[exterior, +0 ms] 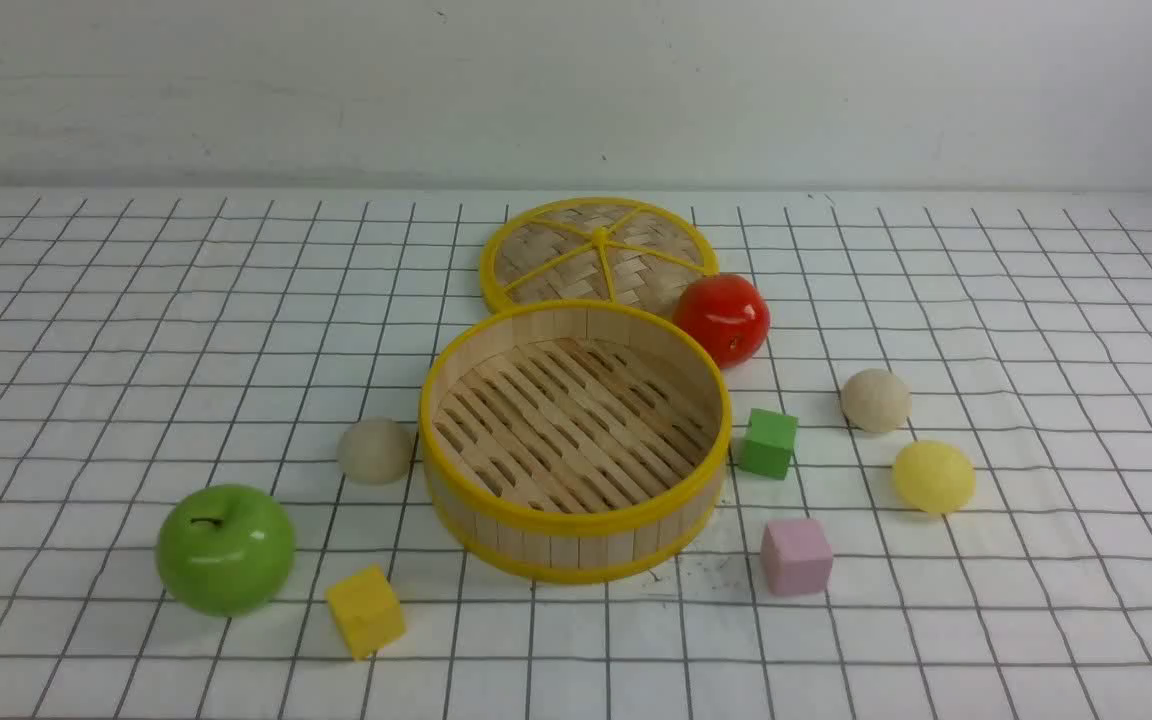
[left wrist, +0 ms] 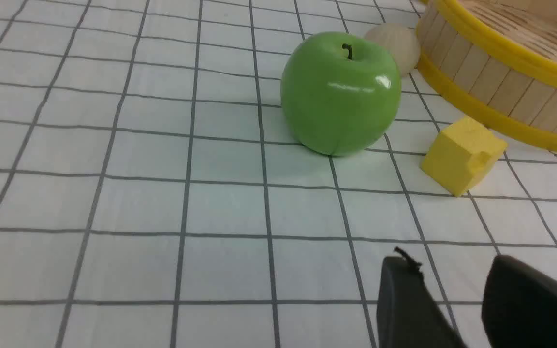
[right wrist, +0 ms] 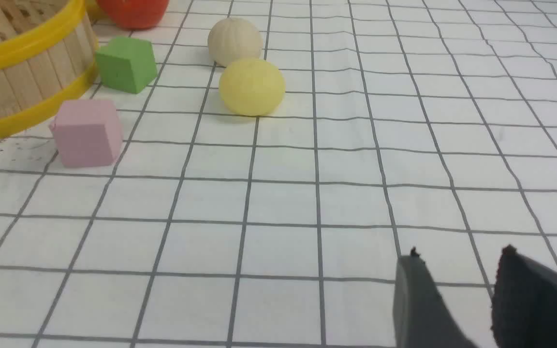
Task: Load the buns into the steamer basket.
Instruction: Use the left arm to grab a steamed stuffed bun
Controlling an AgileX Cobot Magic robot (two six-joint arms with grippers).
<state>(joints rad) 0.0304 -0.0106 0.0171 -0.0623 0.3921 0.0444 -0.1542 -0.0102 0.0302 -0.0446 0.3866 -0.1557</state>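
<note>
your left gripper [left wrist: 445, 266] and right gripper [right wrist: 457, 258] both have their fingers apart, over a cloth [exterior: 556, 635] printed with plain grid lines.

On the gridded white table [exterior: 86, 420] before me, I am seeing a steamer basket [exterior: 576, 545] sitting. Behind it a lid [exterior: 546, 255] and a tomato-red fruit [exterior: 721, 318] are lying. Left of it a beige bun [exterior: 374, 451], apple [exterior: 226, 550] and yellow block [exterior: 366, 611] are resting; right of it, a green block [exterior: 769, 443], pink block [exterior: 797, 556], pale bun [exterior: 876, 400] and yellow bun [exterior: 934, 477].
</note>
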